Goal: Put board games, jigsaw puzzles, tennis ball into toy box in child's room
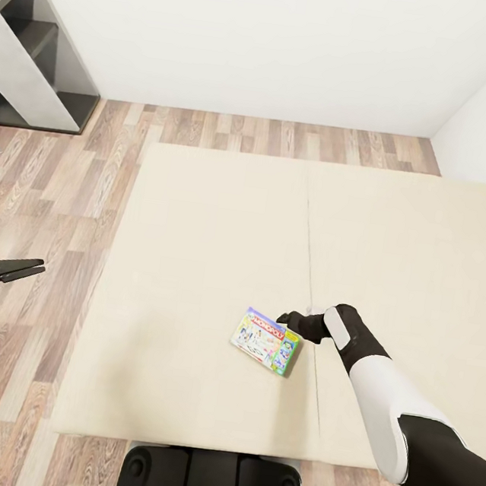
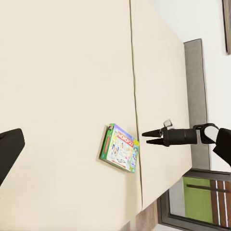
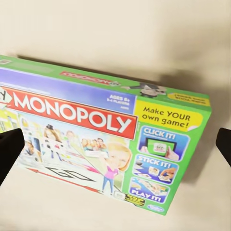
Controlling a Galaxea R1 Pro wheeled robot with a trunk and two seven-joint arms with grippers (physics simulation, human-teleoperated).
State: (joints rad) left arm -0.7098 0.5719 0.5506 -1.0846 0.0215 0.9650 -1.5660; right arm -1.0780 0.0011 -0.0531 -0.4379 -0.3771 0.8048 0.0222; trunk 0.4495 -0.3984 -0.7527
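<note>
One board game, a green-edged MONOPOLY box (image 1: pixel 264 341) (image 2: pixel 120 148) (image 3: pixel 103 134), lies flat on the beige bed (image 1: pixel 222 225) near its front edge. My right gripper (image 1: pixel 284 319) (image 2: pixel 144 138) (image 3: pixel 115 149) hovers at the box's right edge, open, with one dark finger at each side of the right wrist view and nothing held. Off the bed's left side, my left gripper (image 1: pixel 31 269) hangs over the wooden floor, open and empty. The toy box, the tennis ball and the jigsaw puzzles are out of view.
A dark grey unit with a pale panel (image 1: pixel 34 54) stands at the back left against the white wall. Wooden floor (image 1: pixel 42 194) runs along the bed's left and far sides. The bed's grey headboard (image 2: pixel 194 91) is at its right end. My base (image 1: pixel 211 483) is at the bed's front edge.
</note>
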